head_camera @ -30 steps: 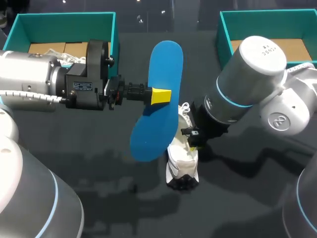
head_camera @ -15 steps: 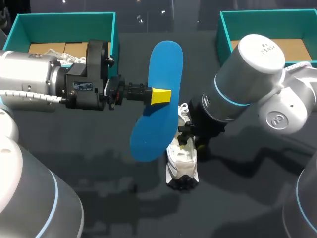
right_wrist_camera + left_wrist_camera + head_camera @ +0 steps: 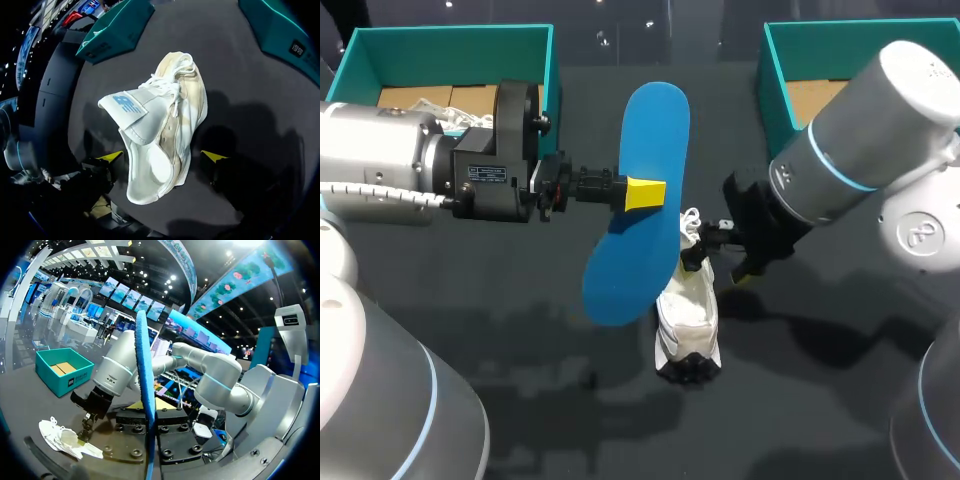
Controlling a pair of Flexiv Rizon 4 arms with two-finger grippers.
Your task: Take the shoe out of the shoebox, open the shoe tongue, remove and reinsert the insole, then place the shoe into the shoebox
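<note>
Near the shoe (image 3: 690, 318), left jaws apparently clamp the insole (image 3: 642, 170).

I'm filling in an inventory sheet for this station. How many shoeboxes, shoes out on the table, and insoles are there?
Teal shoeboxes: 2
White shoe on the table: 1
Blue insole: 1
Total: 4
</note>
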